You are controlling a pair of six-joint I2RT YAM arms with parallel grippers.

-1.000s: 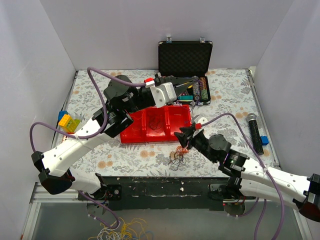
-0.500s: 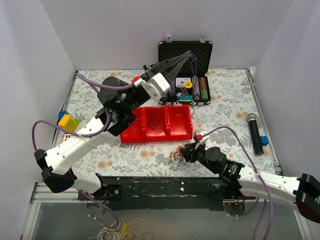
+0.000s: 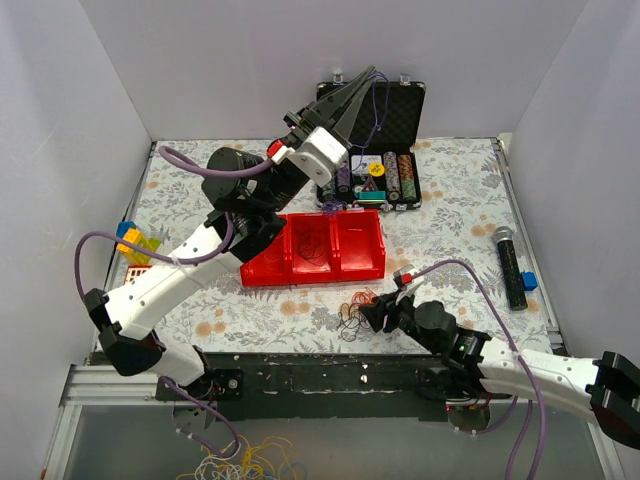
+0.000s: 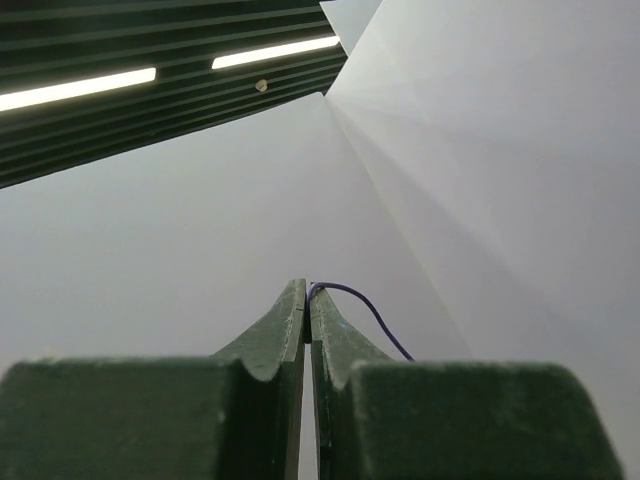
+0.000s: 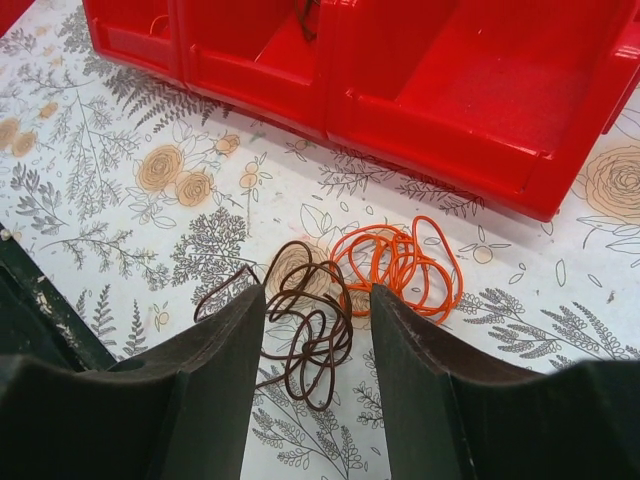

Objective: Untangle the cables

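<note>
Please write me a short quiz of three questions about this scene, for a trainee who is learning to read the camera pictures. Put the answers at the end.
1. True or false: the left pincer, raised high above the table, is shut on the purple cable.
2. Choose one. In the right wrist view, which cable shows between the open fingers of the right pincer? A: the orange cable. B: the brown cable. C: the purple cable.
3. Fill the gap: the red bin has ___ compartments.

Key: 1 true; 2 B; 3 three.
</note>
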